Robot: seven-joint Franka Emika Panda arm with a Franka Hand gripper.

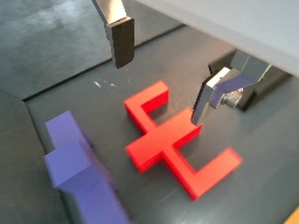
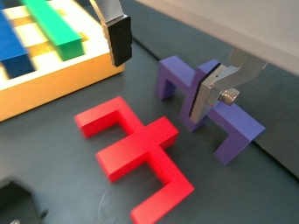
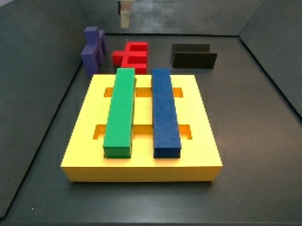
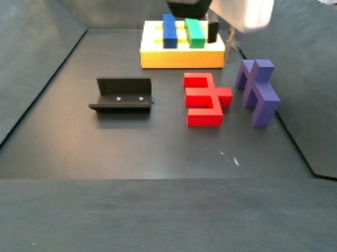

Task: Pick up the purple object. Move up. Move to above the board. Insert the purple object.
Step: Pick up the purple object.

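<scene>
While the claw (image 2: 163,77) hangs open, the purple object (image 2: 201,105) lies just beside it.

The claw (image 1: 163,74) has two flat silver plate fingers (image 1: 121,35) with dark pads on their inner faces. In a wrist view, one finger (image 2: 214,92) shows a small screw. In a side view, a white housing (image 4: 242,12) sits above the claw.

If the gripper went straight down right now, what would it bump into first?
Probably the red block: in both wrist views it lies below the open gripper's fingers. The purple object sits beside one finger, so depth is hard to judge.
</scene>
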